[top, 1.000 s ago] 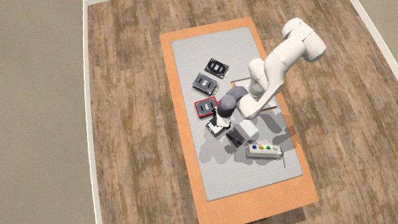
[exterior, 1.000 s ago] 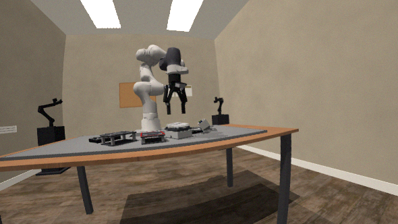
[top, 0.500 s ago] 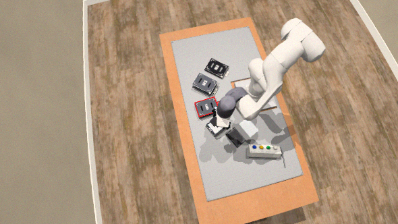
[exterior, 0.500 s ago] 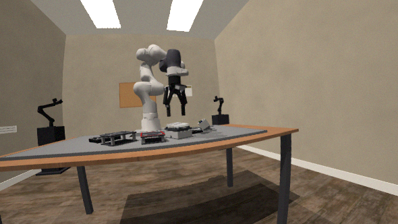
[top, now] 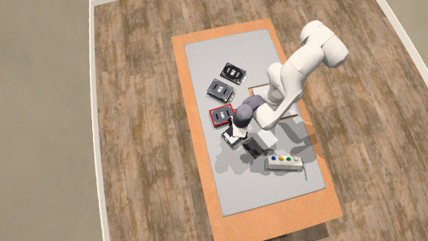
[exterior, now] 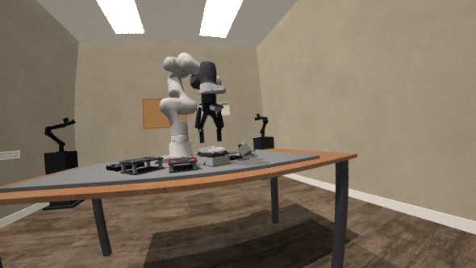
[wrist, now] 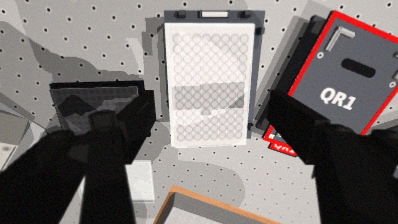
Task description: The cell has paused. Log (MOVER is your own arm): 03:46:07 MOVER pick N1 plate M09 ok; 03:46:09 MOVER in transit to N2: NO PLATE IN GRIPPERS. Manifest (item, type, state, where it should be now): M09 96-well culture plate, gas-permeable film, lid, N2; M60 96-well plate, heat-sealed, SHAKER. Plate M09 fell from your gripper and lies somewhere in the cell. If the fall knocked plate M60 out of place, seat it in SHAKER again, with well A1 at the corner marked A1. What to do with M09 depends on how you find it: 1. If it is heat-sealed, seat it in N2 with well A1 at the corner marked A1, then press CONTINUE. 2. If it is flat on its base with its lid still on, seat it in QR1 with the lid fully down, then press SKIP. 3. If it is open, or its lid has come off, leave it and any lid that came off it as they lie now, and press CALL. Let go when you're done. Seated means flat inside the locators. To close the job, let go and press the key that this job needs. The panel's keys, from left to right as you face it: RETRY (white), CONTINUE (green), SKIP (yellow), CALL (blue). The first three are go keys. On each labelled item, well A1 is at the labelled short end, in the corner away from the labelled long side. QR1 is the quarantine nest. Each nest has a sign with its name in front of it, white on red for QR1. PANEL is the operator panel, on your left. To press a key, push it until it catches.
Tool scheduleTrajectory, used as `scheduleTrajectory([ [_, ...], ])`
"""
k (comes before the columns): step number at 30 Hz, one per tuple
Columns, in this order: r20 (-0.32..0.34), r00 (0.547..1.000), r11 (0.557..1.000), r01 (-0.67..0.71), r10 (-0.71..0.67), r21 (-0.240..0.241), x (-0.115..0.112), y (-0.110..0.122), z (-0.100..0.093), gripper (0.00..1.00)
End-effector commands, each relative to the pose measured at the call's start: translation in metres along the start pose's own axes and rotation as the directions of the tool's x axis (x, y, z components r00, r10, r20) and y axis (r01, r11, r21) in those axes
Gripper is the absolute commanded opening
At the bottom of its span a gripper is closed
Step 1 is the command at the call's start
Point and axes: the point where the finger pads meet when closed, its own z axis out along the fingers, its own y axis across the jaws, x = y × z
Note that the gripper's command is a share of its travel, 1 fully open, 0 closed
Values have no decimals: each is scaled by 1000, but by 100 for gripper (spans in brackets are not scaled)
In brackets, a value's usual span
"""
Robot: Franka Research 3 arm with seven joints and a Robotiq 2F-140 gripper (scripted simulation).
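Note:
My gripper (wrist: pixel 211 105) (exterior: pixel 210 140) is open and empty. It hangs well above a white, film-covered well plate (wrist: pixel 210 65) (exterior: pixel 212 151) (top: pixel 228 136). That plate lies flat in a dark nest frame (wrist: pixel 257 65), with a white label at its far short end. A dark, see-through well plate (wrist: pixel 95 97) (top: pixel 252 146) lies flat on the mat beside that nest, partly behind my left finger. I cannot tell whether it carries a lid. The red-edged QR1 nest (wrist: pixel 345 75) (top: pixel 218 115) (exterior: pixel 182 161) is empty on the other side.
Two more dark nests (top: pixel 232 72) (top: pixel 220 90) stand beyond QR1. The key panel (top: pixel 284 162) with blue, yellow, green and white keys stands past the dark plate. A flat white square (top: pixel 268 138) (wrist: pixel 140 180) lies near an orange-edged tray.

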Motion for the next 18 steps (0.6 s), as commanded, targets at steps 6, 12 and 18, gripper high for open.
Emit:
scheduleTrajectory([
  [6, -10, 1000, 1000, 4, -4, -1, 3, 0, 6, 70],
  [12, -10, 1000, 1000, 4, -4, -1, 3, 0, 10, 70],
  [18, -10, 1000, 1000, 4, -4, -1, 3, 0, 12, 70],
])
